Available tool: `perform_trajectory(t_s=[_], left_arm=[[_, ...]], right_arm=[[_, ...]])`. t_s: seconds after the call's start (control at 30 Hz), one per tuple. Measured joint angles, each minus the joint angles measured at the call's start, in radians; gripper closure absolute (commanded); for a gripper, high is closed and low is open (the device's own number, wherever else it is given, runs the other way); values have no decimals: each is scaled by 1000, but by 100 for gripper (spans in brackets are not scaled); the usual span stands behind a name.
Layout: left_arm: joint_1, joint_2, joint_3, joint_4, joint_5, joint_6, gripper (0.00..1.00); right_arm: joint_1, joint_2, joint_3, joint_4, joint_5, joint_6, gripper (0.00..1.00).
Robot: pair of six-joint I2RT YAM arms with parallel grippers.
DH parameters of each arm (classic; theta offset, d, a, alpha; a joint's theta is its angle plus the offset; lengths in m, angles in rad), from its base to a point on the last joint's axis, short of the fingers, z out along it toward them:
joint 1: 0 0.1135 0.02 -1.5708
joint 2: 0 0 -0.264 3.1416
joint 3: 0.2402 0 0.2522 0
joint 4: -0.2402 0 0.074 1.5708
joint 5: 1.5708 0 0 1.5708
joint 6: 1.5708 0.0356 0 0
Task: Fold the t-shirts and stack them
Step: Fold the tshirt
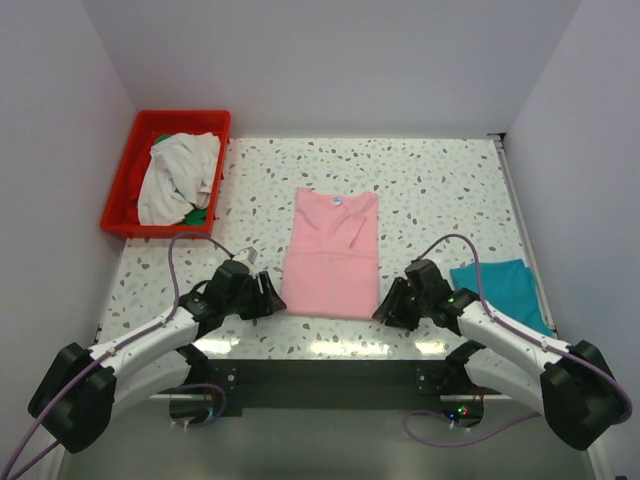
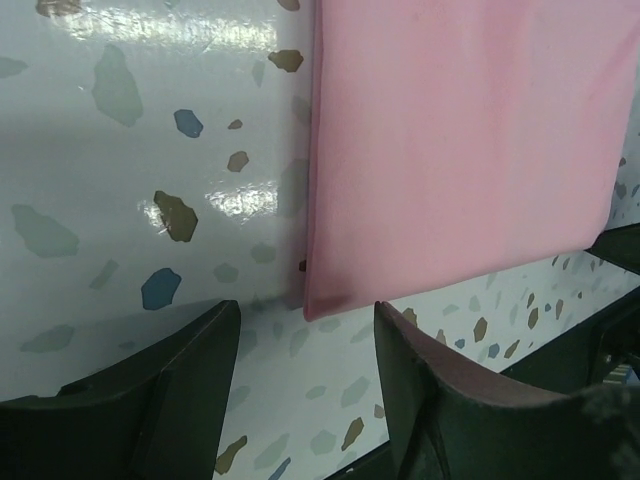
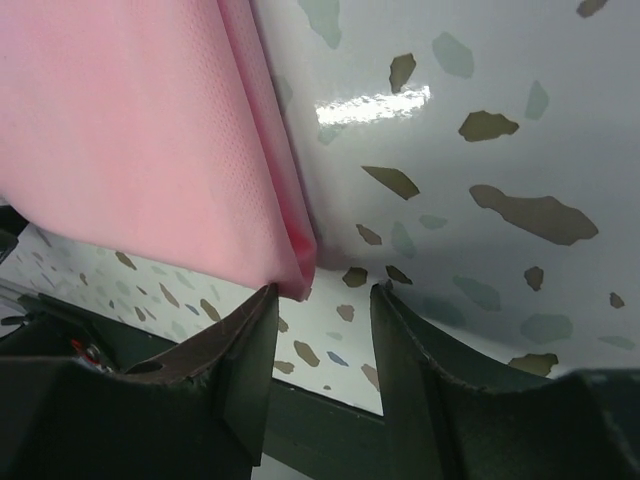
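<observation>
Now the pink t-shirt (image 1: 331, 255) lies folded centrally; we see left gripper (image 1: 272, 298) and right gripper (image 1: 388, 306) apart, empty, at its near corners. Pinching one layer only could undo our fold.

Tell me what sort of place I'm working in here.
Probably a purpose-built robot test cell, not a home: plain white walls box in a speckled tabletop holding a red crate of shirts and a flat pink t-shirt.
</observation>
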Motion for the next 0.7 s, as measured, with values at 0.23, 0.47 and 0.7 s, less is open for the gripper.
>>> perform_trajectory(t_s=[0.23,0.47,0.7], left_arm=[[-39,57,-5,80,14,-22,46],[-51,87,-13,128,13,-32,51],[-77,135,-15,199,14,-47,58]], right_arm=[[1,39,-12,91,-7,30,56],[6,76,-29,180,-13,54,61],[7,106,-34,230,-24,62,79]])
